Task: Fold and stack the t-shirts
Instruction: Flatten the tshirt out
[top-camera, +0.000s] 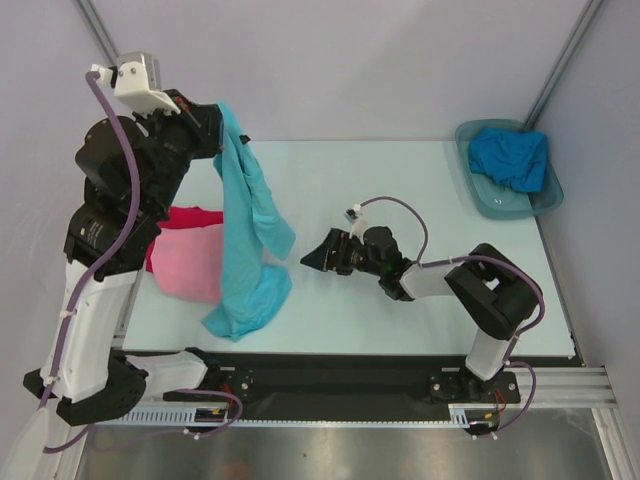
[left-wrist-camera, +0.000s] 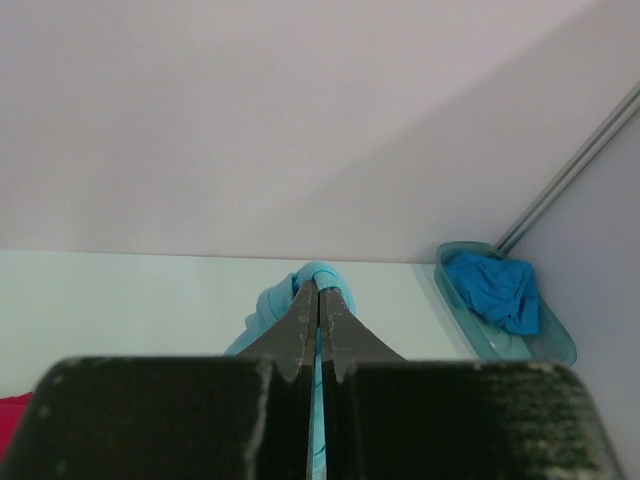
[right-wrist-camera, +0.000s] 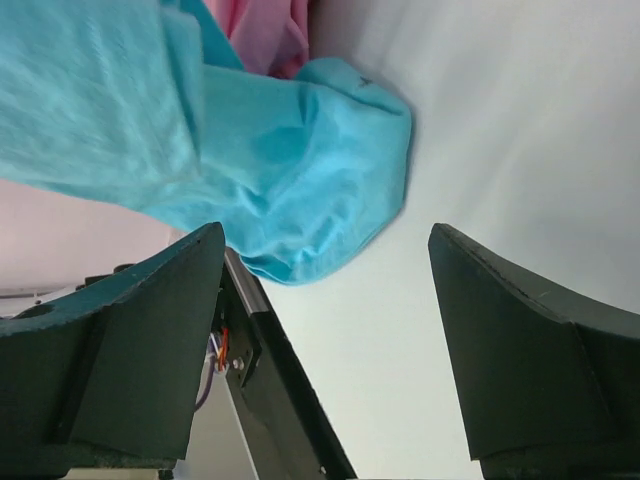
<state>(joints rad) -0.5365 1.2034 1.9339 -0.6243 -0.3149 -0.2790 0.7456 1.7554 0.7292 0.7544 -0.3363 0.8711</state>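
Observation:
My left gripper (top-camera: 222, 118) is raised high at the back left and shut on the turquoise t-shirt (top-camera: 250, 235), which hangs down to the table; its lower end is bunched near the front edge. The wrist view shows the cloth (left-wrist-camera: 322, 282) pinched between the closed jaws (left-wrist-camera: 318, 290). The pink t-shirt (top-camera: 190, 262) lies on the red t-shirt (top-camera: 195, 216) at the table's left. My right gripper (top-camera: 318, 256) is open and empty, low over the table, just right of the hanging shirt (right-wrist-camera: 250, 150). The deeper blue t-shirt (top-camera: 510, 158) lies crumpled in the tub.
The teal translucent tub (top-camera: 478, 196) stands at the table's back right corner, also in the left wrist view (left-wrist-camera: 470, 320). The table's front edge with its black rail (top-camera: 330, 375) runs below the shirts. A metal post (top-camera: 560, 60) rises behind the tub.

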